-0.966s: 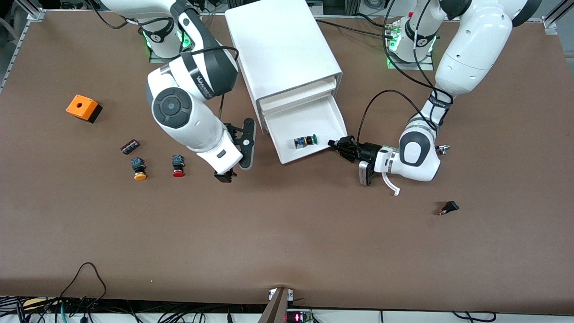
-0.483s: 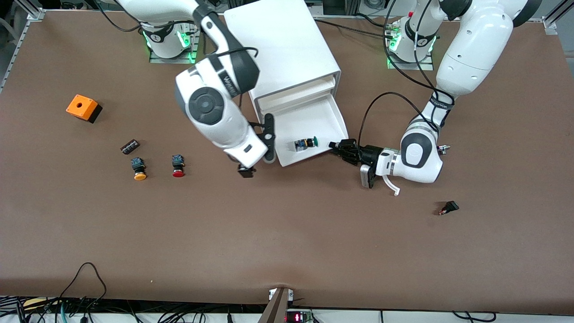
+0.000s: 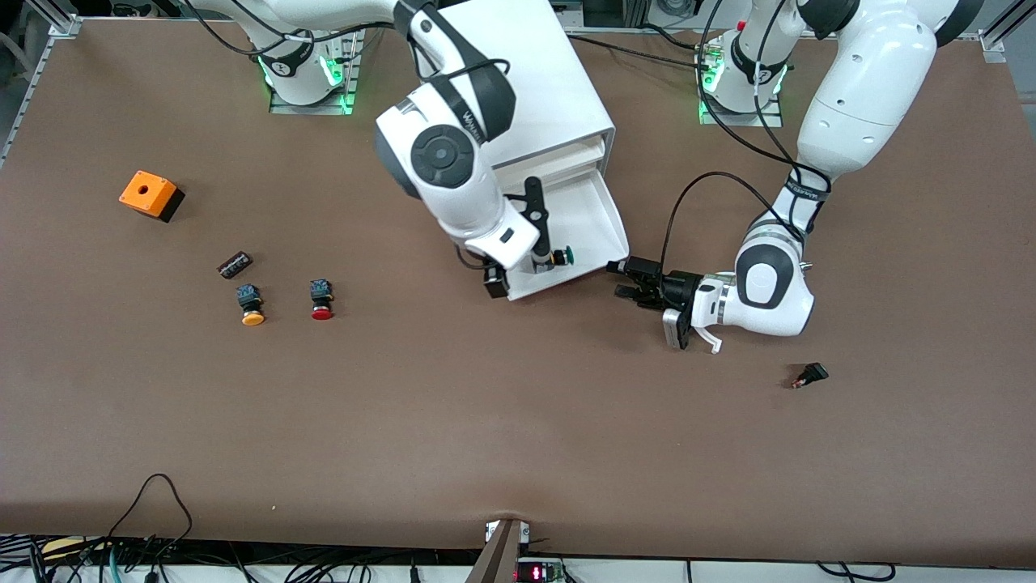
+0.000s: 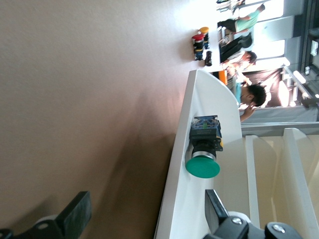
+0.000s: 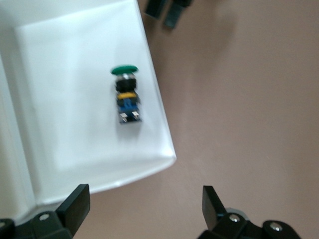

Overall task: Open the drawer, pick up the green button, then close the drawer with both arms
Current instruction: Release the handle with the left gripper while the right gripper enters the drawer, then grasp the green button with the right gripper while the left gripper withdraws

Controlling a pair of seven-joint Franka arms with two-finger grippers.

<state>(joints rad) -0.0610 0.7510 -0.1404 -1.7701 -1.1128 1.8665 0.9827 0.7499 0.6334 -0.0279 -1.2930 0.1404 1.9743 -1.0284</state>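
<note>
Green button (image 3: 560, 257) half-hidden by right arm (image 3: 453, 174)

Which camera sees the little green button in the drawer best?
The right wrist view is best: the small green-capped push button lies whole and unblocked on the floor of the open white plastic drawer. The left wrist view shows it close, partly past the drawer wall. In the front view, the right arm mostly hides it.

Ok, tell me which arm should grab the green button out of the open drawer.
Right, probably. The right gripper hangs open over the pulled-out drawer, close to the green button. The left gripper is open too, but low beside the drawer's corner, outside its wall.
</note>
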